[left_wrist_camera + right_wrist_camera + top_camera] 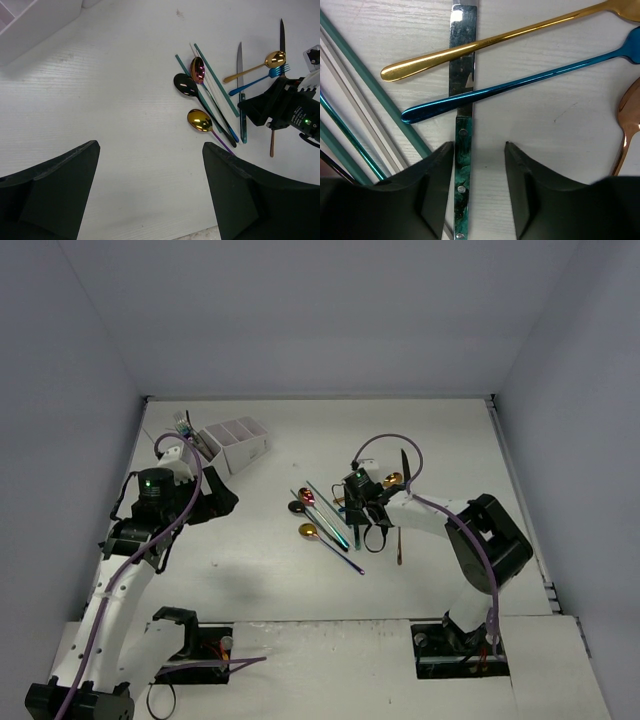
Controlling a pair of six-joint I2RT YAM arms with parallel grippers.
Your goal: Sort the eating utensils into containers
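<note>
The utensils lie in a loose pile mid-table [335, 515]. In the right wrist view a knife with a teal marbled handle [462, 185] lies under a gold spoon handle [470, 47] and a blue fork handle [520, 82]. My right gripper [480, 190] is open and low over the table. The knife handle lies between its fingers, against the left finger [437, 185]. My left gripper [150, 195] is open and empty, above bare table between the white caddy [240, 440] and the pile.
Teal sticks [375, 95] lie just left of the right gripper and a copper spoon [627, 130] just right. Pink [197, 70], black [185, 85] and gold [200, 120] spoons lie on the pile's left side. A fork [182, 422] stands in the caddy's far-left end.
</note>
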